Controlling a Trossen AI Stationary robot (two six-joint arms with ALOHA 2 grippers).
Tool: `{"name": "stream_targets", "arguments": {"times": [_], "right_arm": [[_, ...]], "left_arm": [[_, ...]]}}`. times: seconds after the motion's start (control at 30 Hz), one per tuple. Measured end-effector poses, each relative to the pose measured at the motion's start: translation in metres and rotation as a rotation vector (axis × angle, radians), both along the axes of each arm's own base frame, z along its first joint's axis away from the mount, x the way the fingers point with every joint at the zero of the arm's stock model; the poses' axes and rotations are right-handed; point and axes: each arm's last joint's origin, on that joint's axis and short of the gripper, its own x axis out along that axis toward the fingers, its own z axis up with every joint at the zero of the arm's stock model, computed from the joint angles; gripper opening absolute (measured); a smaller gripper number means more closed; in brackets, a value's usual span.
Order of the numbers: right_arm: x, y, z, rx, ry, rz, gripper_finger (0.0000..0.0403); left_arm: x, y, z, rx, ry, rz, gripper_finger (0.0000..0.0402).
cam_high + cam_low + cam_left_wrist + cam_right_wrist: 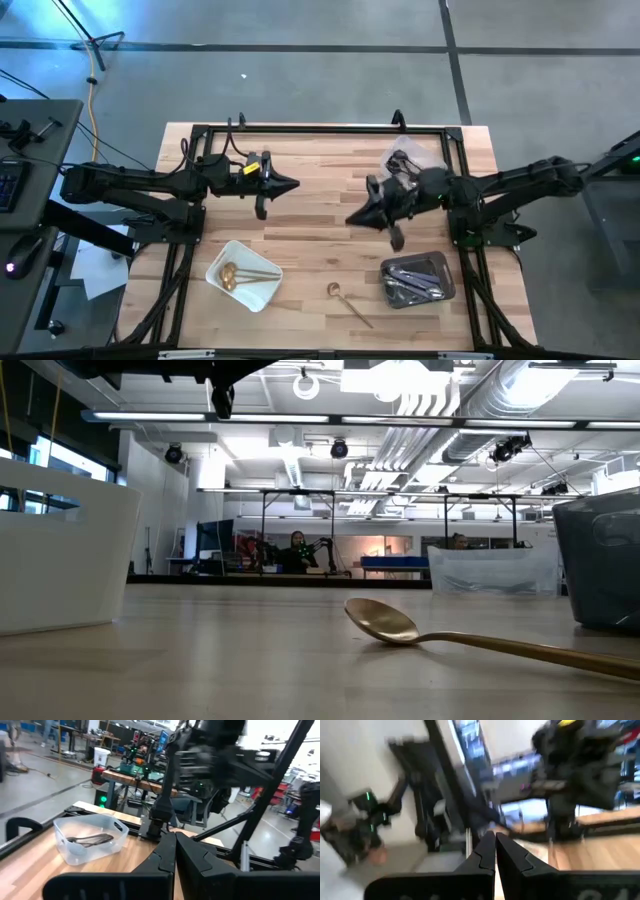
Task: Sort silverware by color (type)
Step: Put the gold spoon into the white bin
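Observation:
A gold spoon (347, 301) lies flat on the wooden table near its near edge; in the low view the gold spoon (390, 622) rests bowl up. More gold spoons (236, 274) lie in a white tray (262, 294). Silver utensils (414, 282) lie in a dark grey tray (440, 262). Dark utensils (90, 840) lie in a clear tray (65, 852). My left gripper (295, 185) hovers shut over the table's middle, left of centre. My right gripper (350, 220) hovers shut over the middle, right of centre. Both are empty.
The clear tray (408, 160) sits at the far right, partly under my right arm. A black frame (320, 128) runs round the table's edges. Bare wood lies between the white and grey trays around the loose spoon. People and benches show in the room behind.

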Motion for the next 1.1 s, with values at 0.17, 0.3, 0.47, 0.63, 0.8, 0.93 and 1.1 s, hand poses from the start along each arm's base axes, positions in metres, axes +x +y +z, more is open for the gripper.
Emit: {"name": "stream_targets", "arguments": {"times": [0.17, 0.3, 0.47, 0.63, 0.8, 0.93, 1.1], "right_arm": [[0.019, 0.025, 0.011, -0.029, 0.235, -0.045, 0.0], [0.04, 0.043, 0.013, 0.067, 0.379, -0.046, 0.0], [0.066, 0.07, 0.005, 0.195, 0.581, -0.04, 0.0], [0.081, 0.102, -0.017, 0.274, 0.889, -0.04, 0.0], [0.099, 0.137, -0.055, 0.299, 1.069, -0.078, 0.0004], [0.113, 0.157, -0.087, 0.302, 1.161, -0.07, 0.0032], [0.125, 0.164, -0.115, 0.272, 1.289, -0.079, 0.0089]], "left_arm": [[0.0, 0.001, 0.0, 0.006, 0.0, 0.03, 0.0], [0.0, 0.001, 0.0, 0.013, 0.006, 0.032, 0.0], [0.0, 0.001, -0.001, 0.014, 0.008, 0.032, 0.0], [0.0, 0.001, -0.001, 0.015, 0.009, 0.032, 0.0], [0.0, 0.001, -0.001, 0.015, 0.014, 0.032, 0.0], [0.0, 0.001, -0.002, 0.014, 0.025, 0.032, 0.0], [0.0, 0.001, -0.003, 0.014, 0.028, 0.032, 0.0]]}}
